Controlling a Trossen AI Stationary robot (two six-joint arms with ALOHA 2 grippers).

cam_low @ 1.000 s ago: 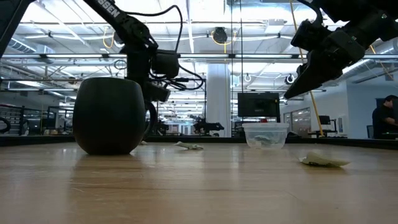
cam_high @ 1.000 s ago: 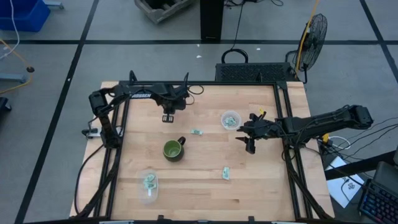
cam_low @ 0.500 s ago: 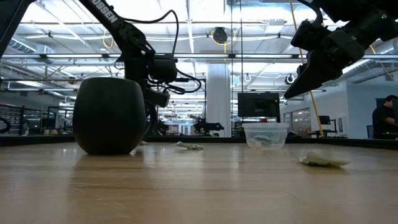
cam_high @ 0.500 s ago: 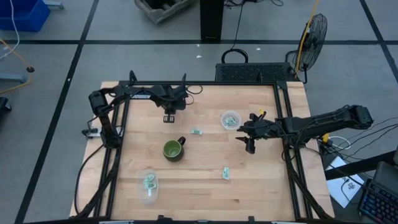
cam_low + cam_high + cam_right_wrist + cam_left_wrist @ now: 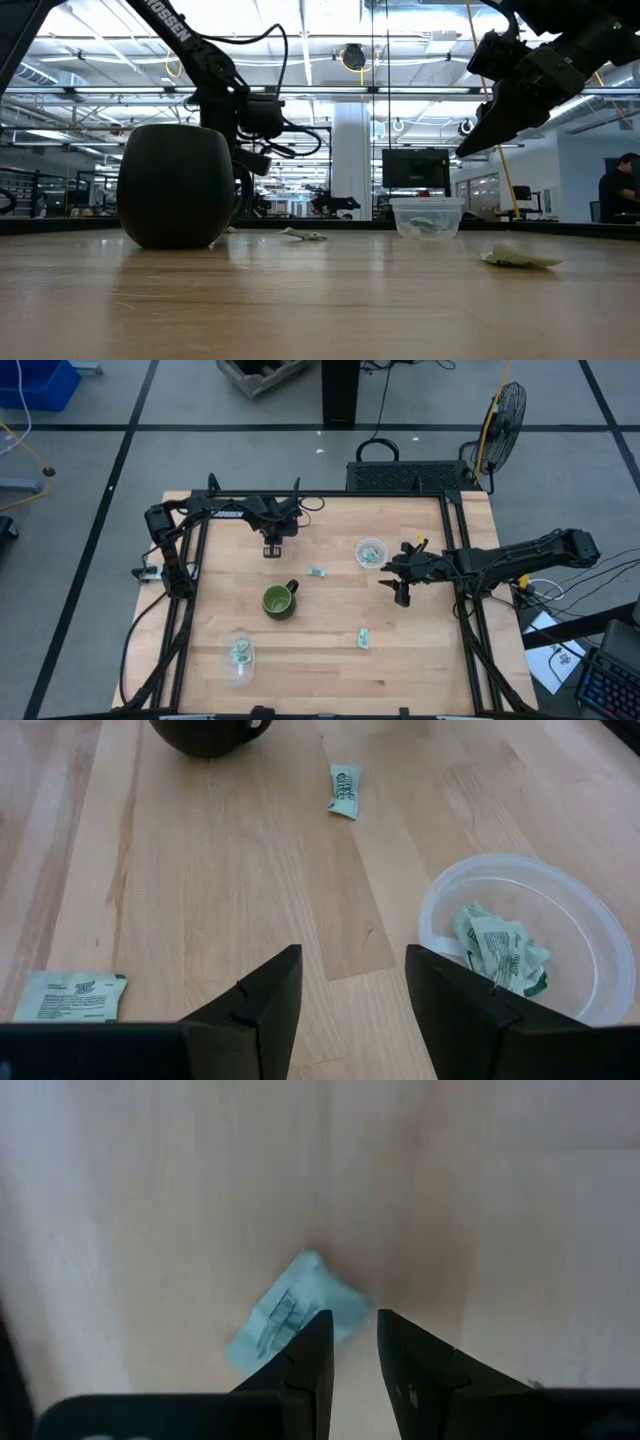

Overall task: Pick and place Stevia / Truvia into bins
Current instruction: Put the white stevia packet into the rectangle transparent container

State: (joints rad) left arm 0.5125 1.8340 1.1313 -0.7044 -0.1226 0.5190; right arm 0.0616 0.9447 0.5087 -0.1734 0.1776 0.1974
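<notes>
Left tool (image 5: pixel 348 1342) hovering narrowly parted, gripping nothing, over a pale green sachet (image 5: pixel 290 1310) lying flat on the tabletop (image 5: pixel 330 610), long axis diagonal to the fingers; right tool (image 5: pixel 345 990) open beside the clear bin (image 5: pixel 520 945).

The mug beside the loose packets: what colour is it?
Dark green mug, clearest in the high view.
</notes>
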